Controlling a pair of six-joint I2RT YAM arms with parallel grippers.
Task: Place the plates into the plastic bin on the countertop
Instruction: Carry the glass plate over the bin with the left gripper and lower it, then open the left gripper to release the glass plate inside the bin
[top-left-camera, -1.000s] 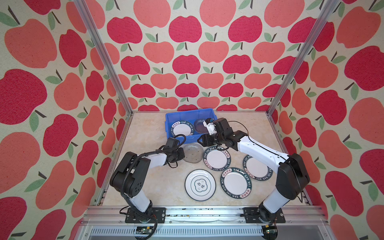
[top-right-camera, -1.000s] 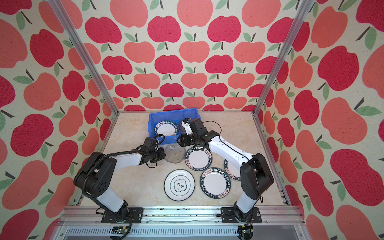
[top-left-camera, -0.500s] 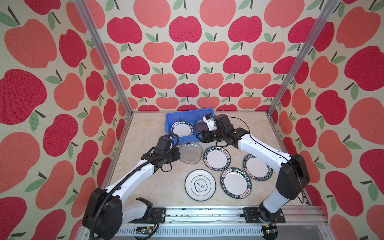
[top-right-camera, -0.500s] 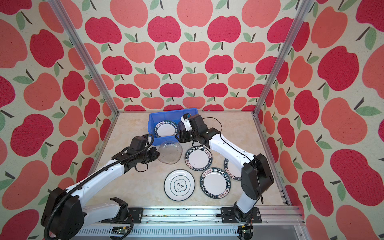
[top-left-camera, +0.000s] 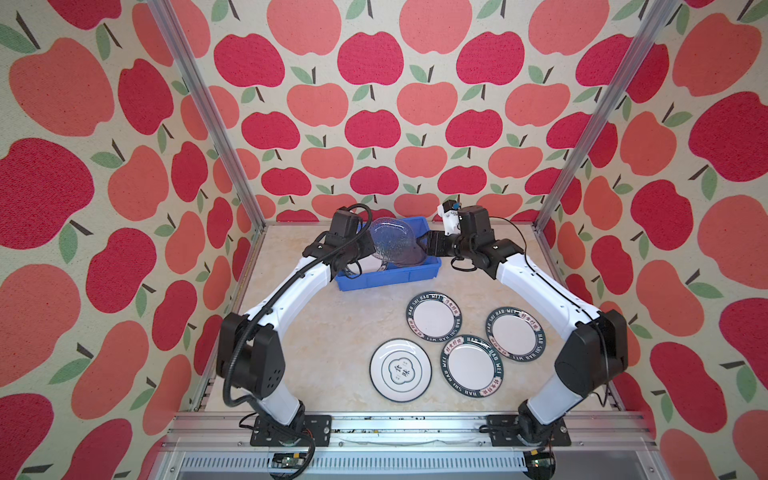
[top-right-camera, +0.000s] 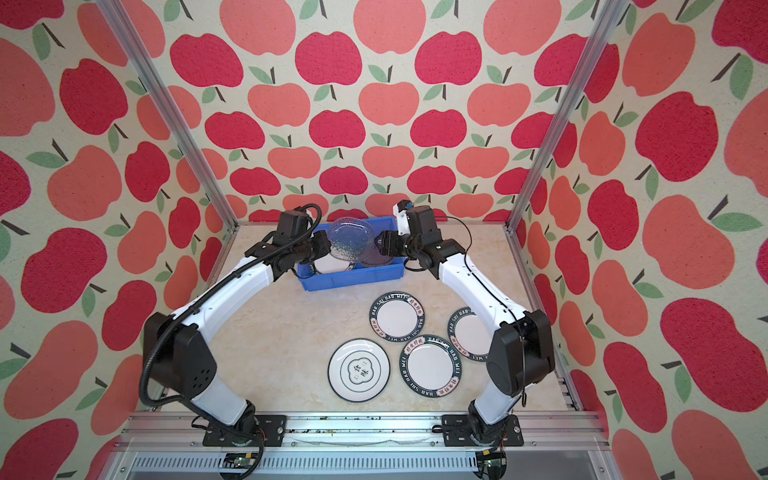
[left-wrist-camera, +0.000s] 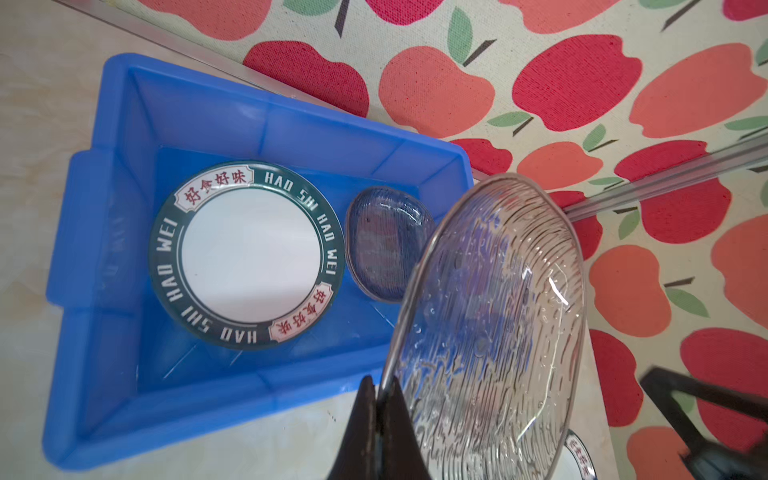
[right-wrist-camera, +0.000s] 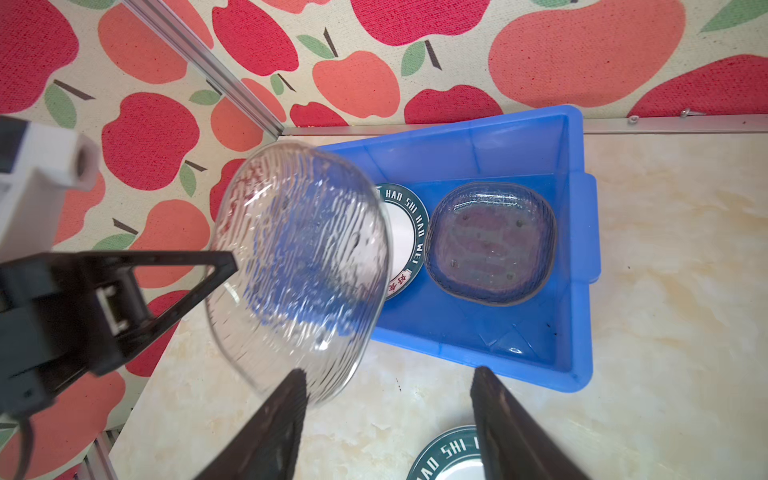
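Gripping the rim of a clear ribbed glass plate (left-wrist-camera: 490, 324), the left tool (left-wrist-camera: 379, 384) has its jaws clamped together on the edge and holds the plate steeply tilted in the air over the middle of the blue bin (top-left-camera: 386, 280). The right tool (right-wrist-camera: 388, 372) hangs at the bin's right end with its jaws apart and nothing between them. One fingertip (right-wrist-camera: 297, 376) shows just beside the held plate's edge, and I cannot tell whether they touch. Inside the bin a round lettered plate (left-wrist-camera: 249, 253) lies flat on the left, with a grey plate (right-wrist-camera: 490, 245) just beside it on the right. On the bench (top-left-camera: 332, 332), in front of the bin, sit three lettered plates (top-left-camera: 434, 316) (top-left-camera: 515, 334) (top-left-camera: 471, 365) close together. An emblem plate (top-left-camera: 401, 370) lies just beside the nearest of them.
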